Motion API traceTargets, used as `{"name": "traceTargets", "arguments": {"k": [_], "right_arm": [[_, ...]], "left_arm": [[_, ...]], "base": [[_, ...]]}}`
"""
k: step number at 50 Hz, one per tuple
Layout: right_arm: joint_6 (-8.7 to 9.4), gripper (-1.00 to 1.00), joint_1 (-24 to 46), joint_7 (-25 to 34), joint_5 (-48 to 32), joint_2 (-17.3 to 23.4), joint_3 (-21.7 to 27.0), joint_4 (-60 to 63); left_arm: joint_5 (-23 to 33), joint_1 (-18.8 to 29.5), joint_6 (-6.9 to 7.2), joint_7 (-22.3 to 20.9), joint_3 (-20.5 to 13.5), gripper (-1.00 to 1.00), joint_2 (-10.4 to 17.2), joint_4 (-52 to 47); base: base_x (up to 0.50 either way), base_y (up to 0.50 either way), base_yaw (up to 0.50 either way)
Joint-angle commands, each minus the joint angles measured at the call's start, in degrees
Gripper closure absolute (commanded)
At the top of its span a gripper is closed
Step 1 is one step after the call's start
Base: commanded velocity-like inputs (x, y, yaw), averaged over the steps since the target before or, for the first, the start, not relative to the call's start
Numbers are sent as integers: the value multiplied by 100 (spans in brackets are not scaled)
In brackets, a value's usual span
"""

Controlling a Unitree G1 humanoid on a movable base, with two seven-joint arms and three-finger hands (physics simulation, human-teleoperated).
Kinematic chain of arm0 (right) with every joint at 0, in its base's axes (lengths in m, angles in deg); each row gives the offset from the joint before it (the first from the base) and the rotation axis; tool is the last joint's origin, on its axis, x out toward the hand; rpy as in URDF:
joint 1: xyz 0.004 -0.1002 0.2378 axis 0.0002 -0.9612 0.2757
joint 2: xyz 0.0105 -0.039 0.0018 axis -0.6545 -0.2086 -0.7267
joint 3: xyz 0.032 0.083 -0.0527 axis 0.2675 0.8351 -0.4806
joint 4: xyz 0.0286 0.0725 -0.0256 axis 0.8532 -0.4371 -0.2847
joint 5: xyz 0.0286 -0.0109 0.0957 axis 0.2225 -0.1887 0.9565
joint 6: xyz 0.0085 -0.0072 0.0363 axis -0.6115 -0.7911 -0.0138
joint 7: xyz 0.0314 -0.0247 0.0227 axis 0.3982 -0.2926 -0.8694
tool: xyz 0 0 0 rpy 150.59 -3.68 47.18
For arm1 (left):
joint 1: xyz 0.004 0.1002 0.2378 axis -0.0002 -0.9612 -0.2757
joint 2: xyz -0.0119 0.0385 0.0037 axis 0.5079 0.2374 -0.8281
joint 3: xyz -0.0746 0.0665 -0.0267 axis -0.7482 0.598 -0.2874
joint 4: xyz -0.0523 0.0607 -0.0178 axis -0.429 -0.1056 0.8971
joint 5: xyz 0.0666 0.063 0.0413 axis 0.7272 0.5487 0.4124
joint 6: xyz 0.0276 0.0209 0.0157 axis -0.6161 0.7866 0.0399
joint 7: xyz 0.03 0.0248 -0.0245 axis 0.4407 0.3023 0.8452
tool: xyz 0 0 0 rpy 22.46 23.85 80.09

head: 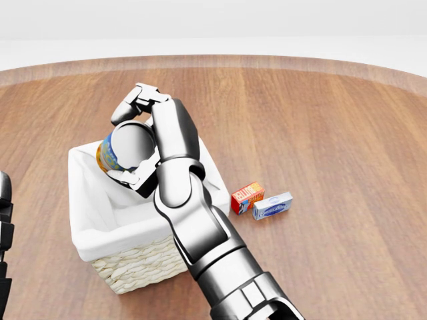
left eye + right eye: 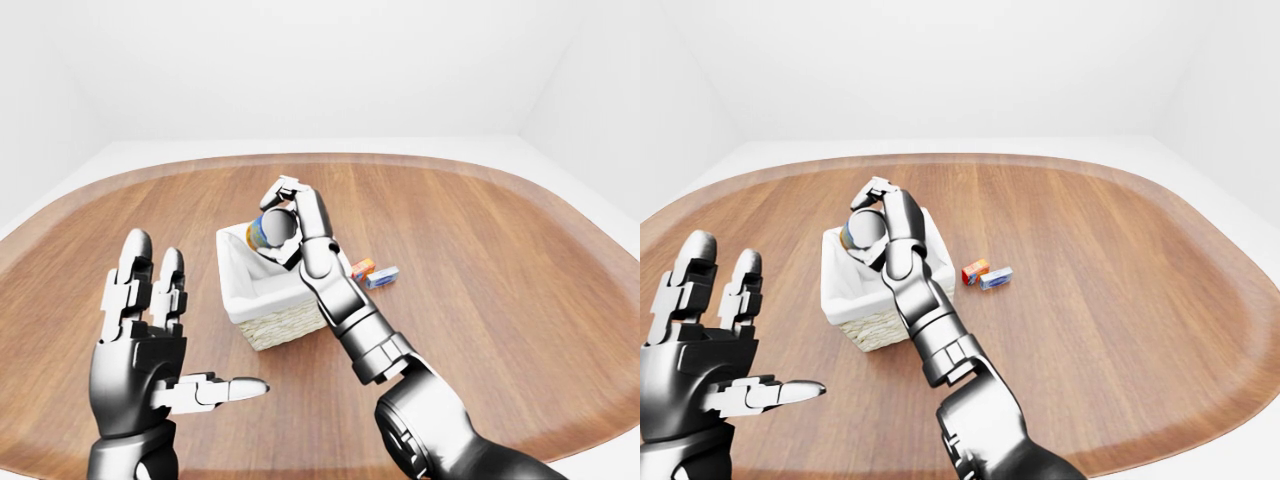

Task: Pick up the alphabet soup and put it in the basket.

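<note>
The blue-and-yellow alphabet soup can (image 1: 120, 150) is being gripped on its side by the closed right hand (image 1: 137, 143) above the white-lined wicker basket (image 1: 100, 223); released askew, it could be tipped over the far rim. The left hand (image 2: 140, 345) is being held spread, empty.

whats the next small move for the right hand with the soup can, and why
Probably lower the right hand a little, then open the fingers. It is closed round the alphabet soup can, which lies tilted on its side over the basket, above the white liner rather than resting in it. Releasing from here would likely drop it inside, but lowering first seems gentler.
</note>
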Motion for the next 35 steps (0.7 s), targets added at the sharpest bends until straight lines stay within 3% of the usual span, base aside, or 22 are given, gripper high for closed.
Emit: {"name": "traceTargets", "arguments": {"k": [1, 35], "right_arm": [[0, 100, 114, -295, 56, -45, -34, -306], [0, 100, 80, -563, -379, -185, -55, -950]], "left_arm": [[-30, 9, 0, -30, -59, -100, -28, -39], [-57, 37, 0, -37, -122, -100, -54, -108]], "base": [[0, 0, 0], [0, 0, 0]]}}
